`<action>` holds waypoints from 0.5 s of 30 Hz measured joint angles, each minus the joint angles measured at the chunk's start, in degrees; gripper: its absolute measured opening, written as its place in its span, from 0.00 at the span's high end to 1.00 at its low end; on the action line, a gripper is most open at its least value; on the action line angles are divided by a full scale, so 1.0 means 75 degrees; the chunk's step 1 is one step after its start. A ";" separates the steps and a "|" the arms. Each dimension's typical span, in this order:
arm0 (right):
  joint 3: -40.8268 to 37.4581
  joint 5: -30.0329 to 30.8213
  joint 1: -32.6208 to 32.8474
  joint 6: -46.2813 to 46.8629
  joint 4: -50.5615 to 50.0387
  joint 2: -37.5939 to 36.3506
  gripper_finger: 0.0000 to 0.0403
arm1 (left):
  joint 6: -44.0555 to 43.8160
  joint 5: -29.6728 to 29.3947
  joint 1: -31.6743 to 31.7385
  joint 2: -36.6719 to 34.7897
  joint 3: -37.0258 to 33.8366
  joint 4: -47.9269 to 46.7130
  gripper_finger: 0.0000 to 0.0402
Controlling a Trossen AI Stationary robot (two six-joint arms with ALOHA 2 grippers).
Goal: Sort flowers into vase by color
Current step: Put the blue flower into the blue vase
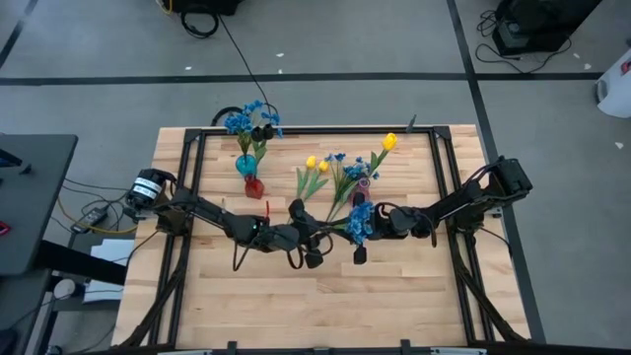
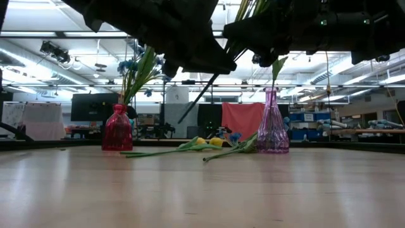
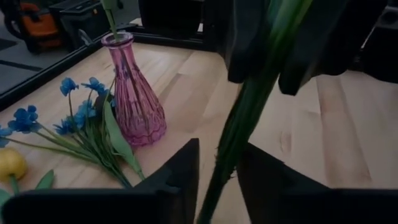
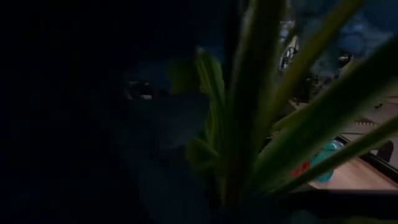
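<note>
Green stem (image 3: 239, 134) stands between the left gripper (image 3: 217, 171) fingers, which sit narrowly apart around it. Above, the right gripper (image 1: 380, 223) clamps the same blue flower (image 1: 360, 219) over mid-table. Beyond, loose yellow tulips (image 1: 316, 165) and blue sprigs (image 3: 74, 115) lie beside the purple vase (image 3: 134, 93).

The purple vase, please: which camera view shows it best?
The left wrist view: the purple vase stands at upper left, ribbed glass and neck visible, blue flowers lying beside it. The low view shows it upright but distant; from overhead it is tiny; the right wrist view misses it.
</note>
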 joint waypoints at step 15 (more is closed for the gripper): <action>0.0000 0.0029 0.0085 0.0059 -0.0022 0.0000 0.61 | 0.0007 0.0029 -0.0005 0.0000 0.0000 0.0025 0.93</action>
